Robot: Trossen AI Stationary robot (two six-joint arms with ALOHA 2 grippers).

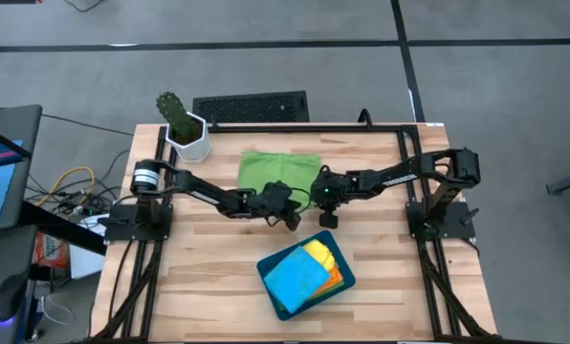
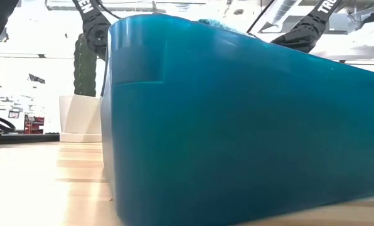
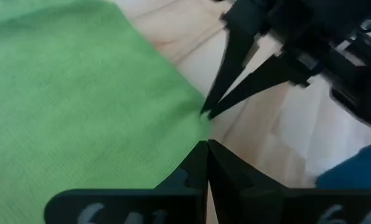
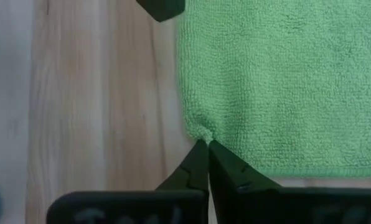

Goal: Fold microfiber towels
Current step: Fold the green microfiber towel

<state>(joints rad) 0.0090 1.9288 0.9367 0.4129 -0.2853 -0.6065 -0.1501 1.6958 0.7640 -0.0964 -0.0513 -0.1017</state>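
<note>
A green microfiber towel (image 1: pixel 275 170) lies flat on the far middle of the wooden table. My right gripper (image 4: pixel 207 142) reaches in from the right and is shut on the towel's near right corner. My left gripper (image 3: pixel 207 144), coming from the left, is shut, and its tips are at the same corner, just short of the right gripper's fingers (image 3: pixel 226 74). A dark teal tray (image 1: pixel 264 266) near the front holds a blue towel (image 1: pixel 295 277), a yellow one (image 1: pixel 321 253) and an orange one (image 1: pixel 337 275). My right gripper pinches the green towel's edge at its near right corner (image 4: pixel 200 132) between its two fingertips, slanting down from the table's right. The cloth puckers at the tips; the rest of the towel lies flat on the table. My left gripper's shut tips are at the towel's edge (image 3: pixel 195 134); I cannot tell whether they touch it.
A white pot with a cactus (image 1: pixel 187 134) stands at the table's far left corner. The teal tray (image 2: pixel 237 125) fills the low view. Bare wood lies to the left and right of the tray.
</note>
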